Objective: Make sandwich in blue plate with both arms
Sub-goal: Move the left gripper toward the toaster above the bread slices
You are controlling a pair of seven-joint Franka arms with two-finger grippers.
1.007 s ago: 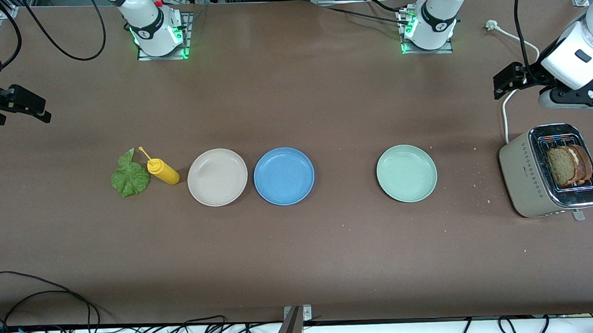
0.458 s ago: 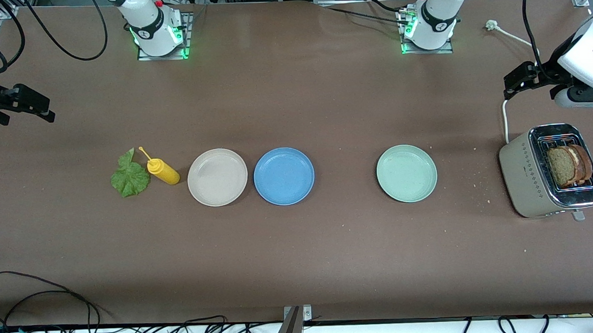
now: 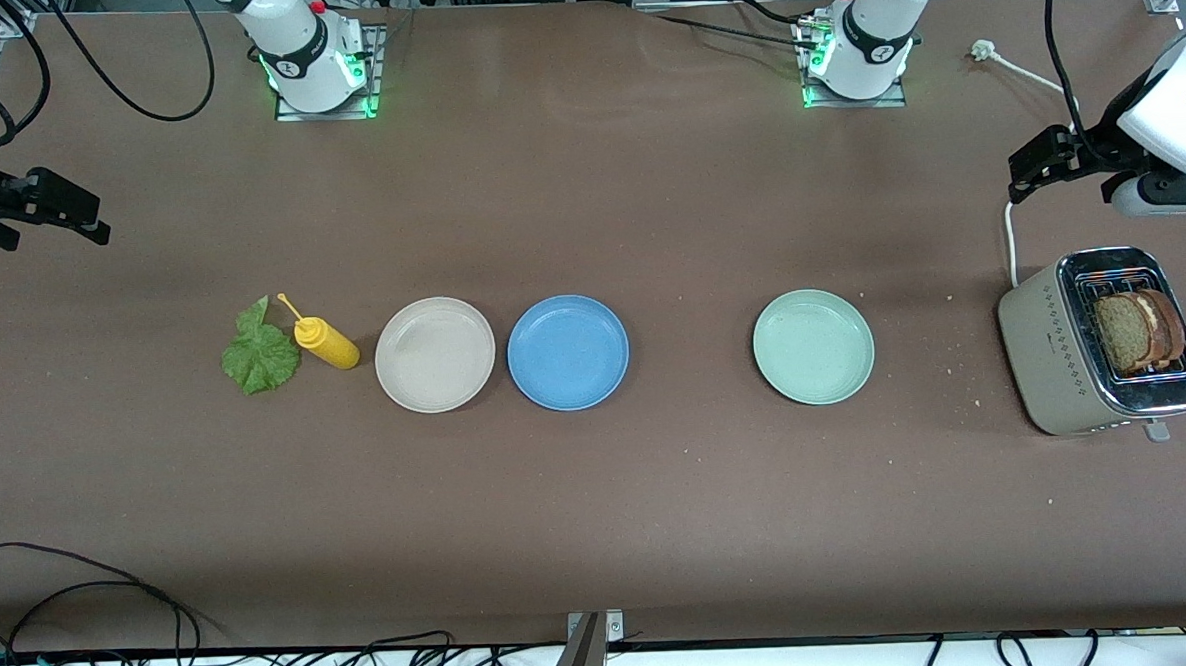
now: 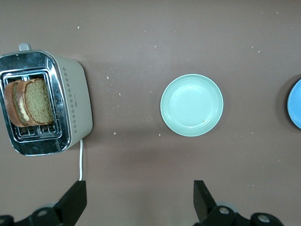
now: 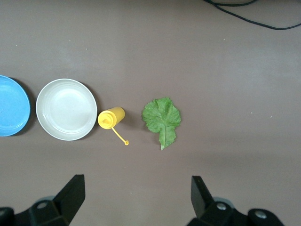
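The blue plate [image 3: 568, 352] sits bare at mid-table, its edge also showing in both wrist views [image 4: 296, 103] [image 5: 11, 112]. Two brown bread slices [image 3: 1138, 330] [image 4: 29, 101] stand in the toaster [image 3: 1054, 353] [image 4: 73, 103] at the left arm's end. A green lettuce leaf [image 3: 260, 354] [image 5: 162, 117] lies flat toward the right arm's end. My left gripper [image 3: 1031, 164] [image 4: 139, 200] hangs open and holding nothing over the table by the toaster's cord. My right gripper [image 3: 67, 211] [image 5: 136, 195] hangs open, with nothing in it, over bare table at the other end.
A beige plate [image 3: 435, 355] [image 5: 66, 109] lies beside the blue one, with a yellow squeeze bottle [image 3: 325, 343] [image 5: 111, 117] on its side between it and the leaf. A pale green plate [image 3: 813, 346] [image 4: 192, 105] sits toward the toaster. A white cord [image 3: 1011, 235] runs from the toaster.
The left arm has drawn back a little toward its end of the table. The right gripper has shifted slightly inward. Everything on the table lies where it was.
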